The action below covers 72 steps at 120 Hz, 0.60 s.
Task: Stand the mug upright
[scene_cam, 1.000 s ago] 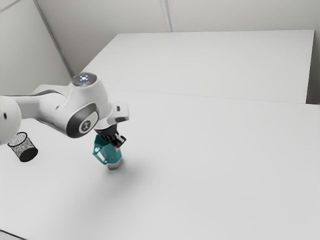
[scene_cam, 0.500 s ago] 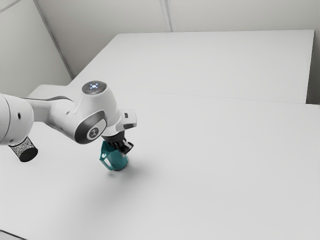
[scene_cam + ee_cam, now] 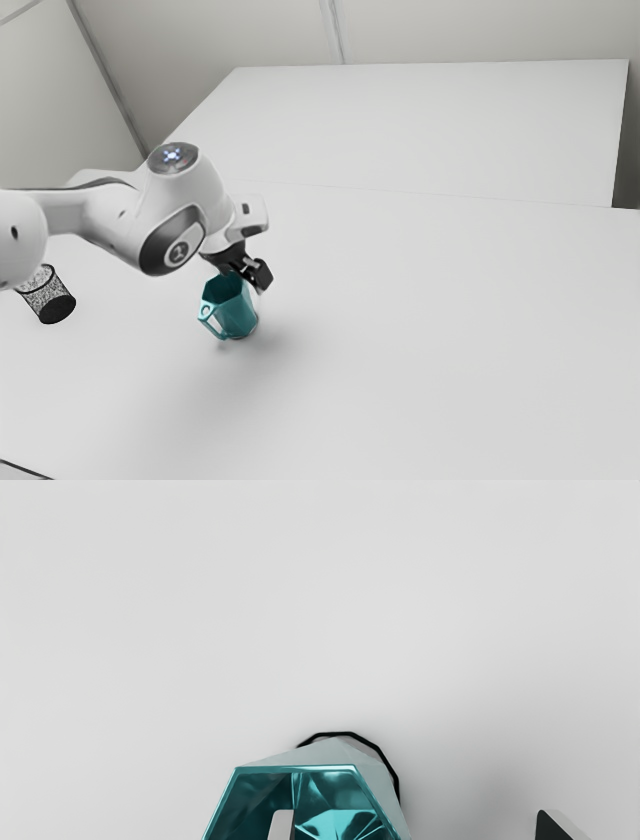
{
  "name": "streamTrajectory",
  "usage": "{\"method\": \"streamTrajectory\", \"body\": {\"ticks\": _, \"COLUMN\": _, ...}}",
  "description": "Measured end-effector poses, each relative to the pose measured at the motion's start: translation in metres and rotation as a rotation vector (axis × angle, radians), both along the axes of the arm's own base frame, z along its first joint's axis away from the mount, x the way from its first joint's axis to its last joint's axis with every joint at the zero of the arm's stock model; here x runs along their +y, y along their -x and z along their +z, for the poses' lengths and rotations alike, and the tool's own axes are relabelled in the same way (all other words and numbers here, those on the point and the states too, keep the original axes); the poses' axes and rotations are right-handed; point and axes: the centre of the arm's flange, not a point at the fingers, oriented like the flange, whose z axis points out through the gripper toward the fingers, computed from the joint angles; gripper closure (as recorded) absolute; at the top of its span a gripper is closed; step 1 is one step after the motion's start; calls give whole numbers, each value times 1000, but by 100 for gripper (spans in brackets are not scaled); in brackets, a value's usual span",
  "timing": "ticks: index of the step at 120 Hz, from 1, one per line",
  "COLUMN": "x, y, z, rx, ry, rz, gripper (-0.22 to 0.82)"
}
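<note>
1. On the white table (image 3: 430,330), teal mug (image 3: 236,312) stood upright, mouth up.
2. Gripper (image 3: 248,272) was at the mug's top, jaws spread: 1 finger (image 3: 281,826) over the mouth, 1 outside (well apart).
3. Mesh cup (image 3: 46,294) sat toward the exterior view's left.

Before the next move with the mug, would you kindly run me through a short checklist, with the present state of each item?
1. Mug has its mouth facing up: ok.
2. Mug's base sits fully flat on the table: cannot tell.
3. Pincer is open, not gripping the mug: ok, its fingers stand wide apart.
4. Both fingers show clear of the mug's outline: not ok, one overlaps its mouth in the wrist view.
5. That finger is above the mouth rather than inside: cannot tell.
6. Mesh cup stands apart from the mug: ok.
</note>
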Motion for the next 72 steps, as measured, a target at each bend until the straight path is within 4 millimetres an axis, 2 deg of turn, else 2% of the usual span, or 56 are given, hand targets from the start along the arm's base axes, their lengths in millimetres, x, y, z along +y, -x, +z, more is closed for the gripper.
{"method": "streamTrajectory", "body": {"ticks": 31, "x": -9, "y": -30, "z": 59, "rx": 32, "ry": 60, "rz": 69, "gripper": 4}}
{"method": "streamTrajectory", "body": {"ticks": 45, "x": -17, "y": -45, "z": 94, "rx": 58, "ry": 80, "rz": 84, "gripper": 3}}
{"method": "streamTrajectory", "body": {"ticks": 72, "x": -15, "y": -57, "z": 157, "rx": 113, "ry": 85, "rz": 116, "gripper": 2}}
